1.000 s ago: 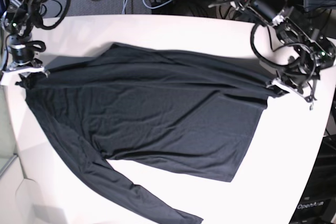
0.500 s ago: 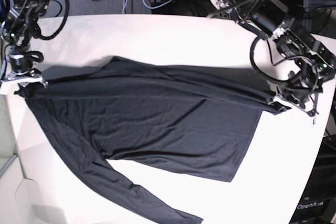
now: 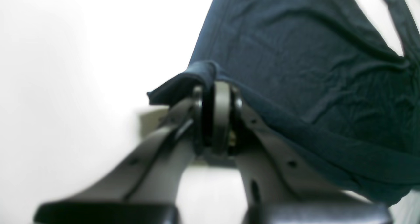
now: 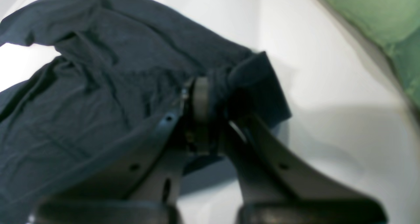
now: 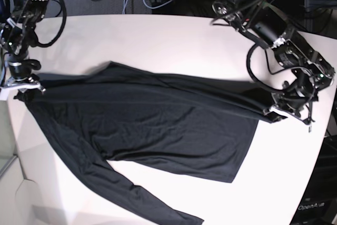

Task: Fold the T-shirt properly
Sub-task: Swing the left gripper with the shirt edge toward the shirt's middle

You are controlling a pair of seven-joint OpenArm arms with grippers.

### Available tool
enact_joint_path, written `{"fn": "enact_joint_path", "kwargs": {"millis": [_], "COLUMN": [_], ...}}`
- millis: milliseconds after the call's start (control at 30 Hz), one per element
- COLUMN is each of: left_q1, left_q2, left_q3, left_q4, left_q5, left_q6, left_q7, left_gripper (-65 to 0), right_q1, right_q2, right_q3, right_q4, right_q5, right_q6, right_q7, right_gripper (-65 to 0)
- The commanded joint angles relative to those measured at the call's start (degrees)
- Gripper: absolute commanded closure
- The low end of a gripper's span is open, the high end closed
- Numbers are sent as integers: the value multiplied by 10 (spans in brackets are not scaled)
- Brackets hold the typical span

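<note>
Base view: both arms have moved the T-shirt (image 5: pixel 152 125) edge a little way over the table from a second ago, fabric about as taut. Left gripper (image 3: pixel 216 86) and right gripper (image 4: pixel 210 86) each clamp opposite corners, shirt edge held up off table (image 5: pixel 158 40) between them.

Overhead base view; two close wrist views along end effectors
</note>
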Motion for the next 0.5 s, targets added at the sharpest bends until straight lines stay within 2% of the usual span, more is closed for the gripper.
{"fn": "enact_joint_path", "kwargs": {"millis": [0,267,467], "left_q1": [-15,-57,-73], "left_q2": [-4,-33,-34], "left_q3": [4,6,6], "left_q4": [-6,-51,-55], "left_q5": [-11,-19,-19], "left_q6": [-2,-2,-2], "left_q7": [-10,-11,-11], "left_gripper": [-15,-15,-15], "right_q1": [12,19,30], "right_q2": [13,28,27], "right_q3": [4,4,5], "right_q4": [9,9,7], "right_q5": [5,-7,-23], "right_q6": [3,3,3], "right_q7": [19,20,19], "right_gripper": [0,0,0]}}
